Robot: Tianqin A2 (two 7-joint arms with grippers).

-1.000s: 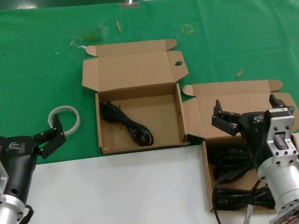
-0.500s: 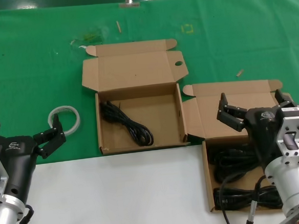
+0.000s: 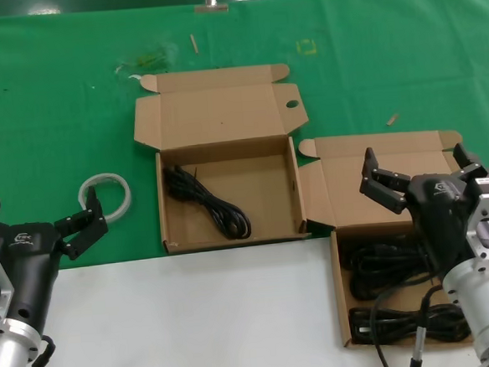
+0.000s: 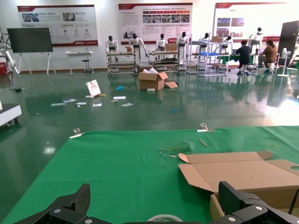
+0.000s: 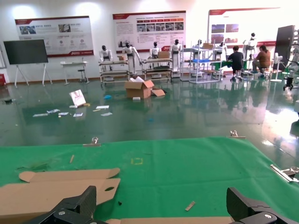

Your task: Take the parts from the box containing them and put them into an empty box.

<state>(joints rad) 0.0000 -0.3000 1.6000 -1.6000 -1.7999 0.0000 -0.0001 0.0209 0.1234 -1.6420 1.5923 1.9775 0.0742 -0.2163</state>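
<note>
Tabletop [image 3: 54,96]: green cloth at the back, plain white strip in front. 2 boxes, both brown corrugated cardboard: left box [image 3: 223,118] w/ 1 black cable [image 3: 208,204] inside; right box [image 3: 378,167] w/ black cables [image 3: 386,291] piled in it. Ring [image 3: 105,196] on the green: whitish, translucent. Left gripper [image 3: 36,225] & right gripper [image 3: 420,169]: black fingers [image 3: 385,182], black housings, silver metal wrists. Yellowish mark [image 3: 305,46] on the cloth.
</note>
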